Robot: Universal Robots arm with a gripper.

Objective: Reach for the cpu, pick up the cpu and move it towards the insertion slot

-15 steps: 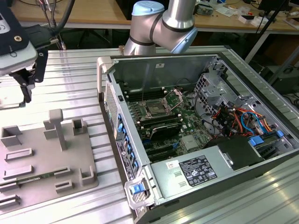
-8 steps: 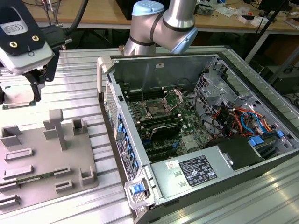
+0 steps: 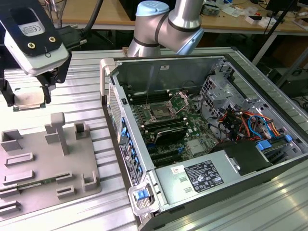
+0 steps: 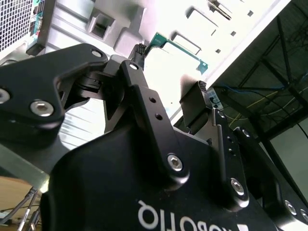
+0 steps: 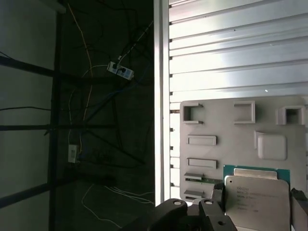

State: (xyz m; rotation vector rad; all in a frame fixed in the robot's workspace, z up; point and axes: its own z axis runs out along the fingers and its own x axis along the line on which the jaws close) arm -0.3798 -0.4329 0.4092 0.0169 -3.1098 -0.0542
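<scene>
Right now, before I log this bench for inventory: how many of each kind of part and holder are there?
cpu: 1
insertion slot: 1
memory stick on the tray: 1
grey fixture tray: 1
open computer case: 1
Total: 5

Silver-grey tubular arm (image 3: pixel 185 24), pale blue joint cap (image 3: pixel 151 8), black hand (image 4: pixel 171 67), silver screws (image 4: pixel 174 162), white lettering
</scene>
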